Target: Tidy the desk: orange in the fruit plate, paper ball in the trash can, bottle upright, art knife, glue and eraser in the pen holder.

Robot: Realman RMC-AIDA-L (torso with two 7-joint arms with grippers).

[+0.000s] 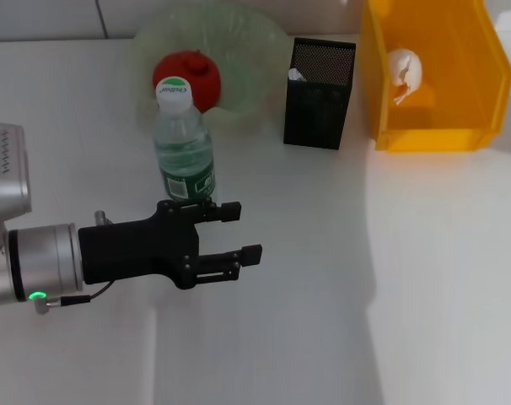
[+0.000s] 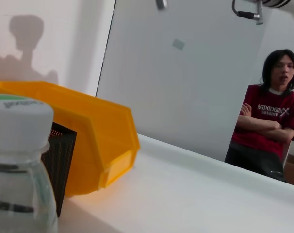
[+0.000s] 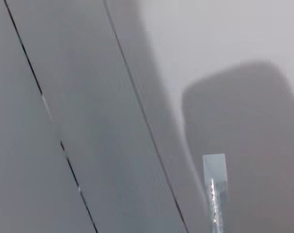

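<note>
The bottle (image 1: 185, 143) stands upright on the white desk, its white-and-green cap (image 2: 18, 127) close in the left wrist view. My left gripper (image 1: 239, 232) is open just in front of the bottle's base, holding nothing. The orange (image 1: 188, 76) lies in the fruit plate (image 1: 255, 51) behind the bottle. The paper ball (image 1: 405, 72) rests inside the trash can (image 1: 433, 135). The pen holder (image 1: 319, 93) stands between plate and can, with a small white tip (image 1: 296, 74) showing at its rim. Art knife, glue and eraser are out of view. My right gripper is not in view.
The trash can (image 2: 93, 141) and pen holder (image 2: 59, 160) stand beyond the bottle. A person in a red shirt (image 2: 270, 116) sits past the desk's far edge. The right wrist view shows grey wall panels and a thin, pale thing at the bottom.
</note>
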